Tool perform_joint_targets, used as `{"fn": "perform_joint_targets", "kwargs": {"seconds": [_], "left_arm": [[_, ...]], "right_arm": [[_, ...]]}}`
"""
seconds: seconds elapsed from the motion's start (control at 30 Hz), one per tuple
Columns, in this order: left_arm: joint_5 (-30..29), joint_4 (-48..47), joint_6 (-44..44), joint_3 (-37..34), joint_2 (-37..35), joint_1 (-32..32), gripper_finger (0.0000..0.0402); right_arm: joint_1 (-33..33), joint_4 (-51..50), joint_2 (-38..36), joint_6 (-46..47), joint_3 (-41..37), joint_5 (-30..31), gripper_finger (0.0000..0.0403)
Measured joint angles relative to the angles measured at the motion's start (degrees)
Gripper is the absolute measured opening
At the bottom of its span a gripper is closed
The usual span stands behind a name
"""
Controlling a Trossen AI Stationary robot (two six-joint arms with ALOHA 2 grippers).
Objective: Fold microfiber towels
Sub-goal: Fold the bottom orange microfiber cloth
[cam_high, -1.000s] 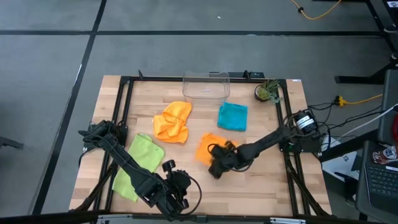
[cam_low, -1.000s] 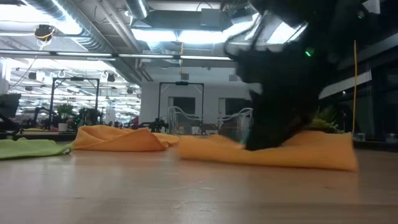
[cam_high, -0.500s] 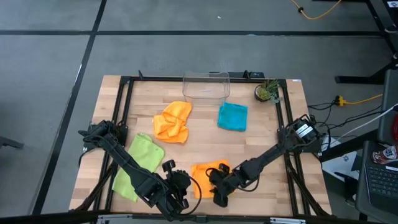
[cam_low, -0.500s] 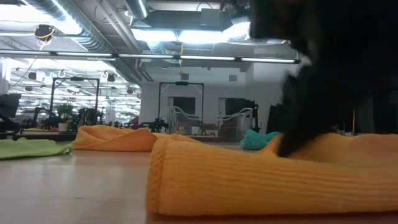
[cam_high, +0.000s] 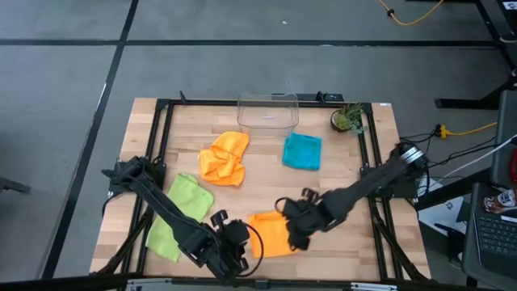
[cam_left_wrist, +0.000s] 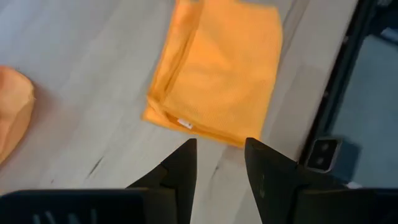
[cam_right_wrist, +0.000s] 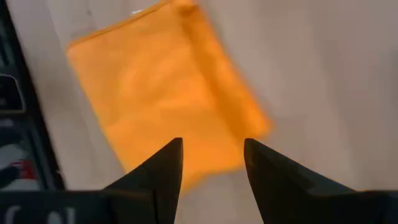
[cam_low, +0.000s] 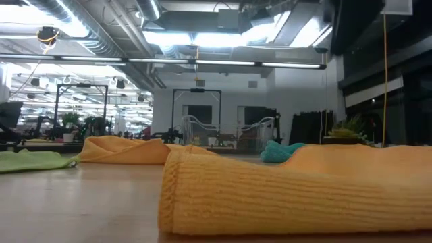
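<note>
A folded orange towel (cam_high: 271, 236) lies flat on the table near its front edge; it fills the low view's foreground (cam_low: 270, 196). My right gripper (cam_high: 297, 229) hovers open above the towel's right part (cam_right_wrist: 161, 93), touching nothing. My left gripper (cam_high: 237, 244) is open just left of the towel and points at it (cam_left_wrist: 217, 74). A crumpled orange towel (cam_high: 225, 158), a teal towel (cam_high: 302, 151) and a lime green towel (cam_high: 182, 214) lie on the table.
A clear plastic bin (cam_high: 267, 111) stands at the far edge in the middle, with a small potted plant (cam_high: 347, 120) to its right. A black frame (cam_high: 166, 121) runs around the tabletop. Bare wood shows between the towels and right of the folded one.
My right gripper has dragged the folded orange towel along the table toward the near edge, then come off it and gone up and a little to the right, to the top right of the low view. The towel now lies still, close to the low camera.
</note>
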Motion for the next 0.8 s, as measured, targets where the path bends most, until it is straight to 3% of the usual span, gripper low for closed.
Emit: {"fn": "perform_joint_targets", "kwargs": {"seconds": [0.17,0.3,0.37,0.43,0.57,0.63,0.8], "left_arm": [[0.3,-0.4,0.4,0.0,-0.4,1.8,0.0128],[1.4,-0.4,0.8,0.0,-0.1,3.4,0.0128],[1.8,-0.4,1.8,0.0,0.1,3.8,0.0128],[1.8,-0.3,3.0,0.0,0.0,4.3,0.0128],[3.0,-0.1,4.4,0.0,0.0,4.9,0.0128],[3.2,0.4,4.4,0.0,0.0,4.8,0.0128],[3.3,1.4,4.1,0.0,0.0,4.1,0.0128]], "right_arm": [[0.4,-8.6,-10.1,5.2,-4.6,7.2,0.0174],[1.5,-7.5,-20.1,19.3,-18.4,6.6,0.0174],[2.3,1.7,-24.5,25.6,-26.7,3.7,0.0174],[3.1,17.9,-26.9,27.0,-34.8,1.4,0.0174],[3.6,46.0,-26.2,26.9,-46.1,0.8,0.0174],[3.6,52.5,-24.4,26.7,-48.8,1.4,0.0174],[3.6,54.2,-19.4,26.6,-49.3,1.4,0.0174]]}}
